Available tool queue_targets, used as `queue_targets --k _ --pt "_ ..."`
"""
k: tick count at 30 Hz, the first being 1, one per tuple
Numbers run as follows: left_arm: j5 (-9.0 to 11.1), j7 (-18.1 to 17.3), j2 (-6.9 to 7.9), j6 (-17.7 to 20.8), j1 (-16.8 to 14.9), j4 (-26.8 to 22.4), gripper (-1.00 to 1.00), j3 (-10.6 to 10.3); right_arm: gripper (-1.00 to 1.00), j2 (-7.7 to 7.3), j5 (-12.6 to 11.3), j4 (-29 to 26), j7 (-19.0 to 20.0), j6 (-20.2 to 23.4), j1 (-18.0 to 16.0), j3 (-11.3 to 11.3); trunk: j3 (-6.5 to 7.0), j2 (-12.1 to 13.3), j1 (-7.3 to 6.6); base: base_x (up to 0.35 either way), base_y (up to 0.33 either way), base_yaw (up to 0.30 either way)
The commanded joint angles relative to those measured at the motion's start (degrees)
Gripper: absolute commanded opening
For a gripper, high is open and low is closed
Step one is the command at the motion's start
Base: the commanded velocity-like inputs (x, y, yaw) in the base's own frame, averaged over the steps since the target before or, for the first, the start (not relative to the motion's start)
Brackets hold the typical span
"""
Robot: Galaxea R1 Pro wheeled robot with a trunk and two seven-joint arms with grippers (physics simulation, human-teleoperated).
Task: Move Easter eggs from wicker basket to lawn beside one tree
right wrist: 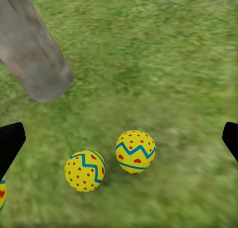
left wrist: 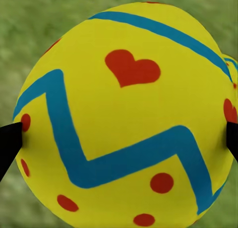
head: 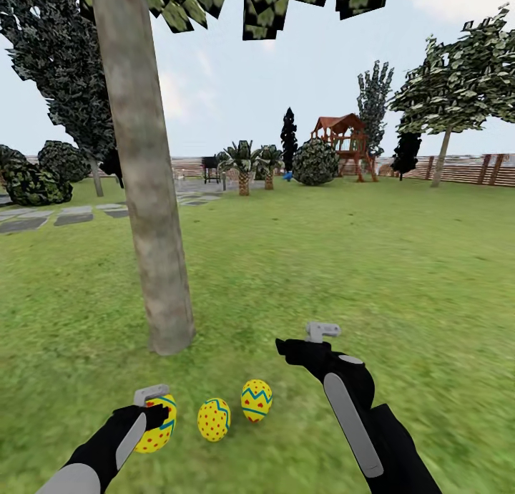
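gripping one easter egg (head: 159,426) low over the lawn (head: 357,279), the left gripper (head: 156,408) has its jaws clenched on the shell; in the left wrist view this egg (left wrist: 124,119) sits between the two dark fingertips (left wrist: 9,141), yellow with a blue zigzag band, a red heart and red dots. two more eggs lie on the grass just beside it, the middle egg (head: 214,419) and the far egg (head: 257,400), close together and apart from each other, all near the foot of the tree (head: 146,193). the right wrist view looks down on those two eggs (right wrist: 85,170) (right wrist: 135,151) and the trunk base (right wrist: 34,64). the right gripper (head: 315,340) hangs above bare grass with its jaws released and wide apart, grasping nothing.
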Motion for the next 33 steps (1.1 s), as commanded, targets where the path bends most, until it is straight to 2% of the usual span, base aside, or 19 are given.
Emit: queue_targets --k 1,12,20,29,33 --pt "0.53 0.40 -0.03 0.27 -0.01 -0.13 -1.00 -0.23 1.00 -0.02 -0.60 -0.06 -0.59 0.12 -0.05 0.04 -0.07 -0.03 -0.01 0.000 0.000 0.000" --pt "0.42 0.40 -0.22 0.27 -0.01 -0.13 -1.00 -0.42 1.00 -0.06 -0.58 -0.06 -0.59 0.12 -0.05 0.04 -0.07 -0.03 -0.01 0.122 0.004 0.000" --pt "0.43 0.40 -0.22 0.33 -0.01 -0.12 -1.00 -0.48 1.00 -0.06 -0.59 -0.14 -0.61 0.12 -0.05 0.04 -0.07 -0.03 -0.01 0.240 0.060 0.000" --pt "0.40 0.33 -0.21 0.29 -0.01 -0.13 -1.00 -0.48 1.00 -0.06 -0.58 -0.27 -0.59 0.12 -0.05 0.04 -0.07 -0.03 -0.01 0.024 0.003 0.000" --pt "0.33 0.31 -0.22 0.24 -0.01 -0.12 -1.00 -0.48 1.00 -0.06 -0.60 -0.44 -0.61 0.12 -0.05 0.04 -0.95 -0.08 0.09 0.000 0.000 0.000"
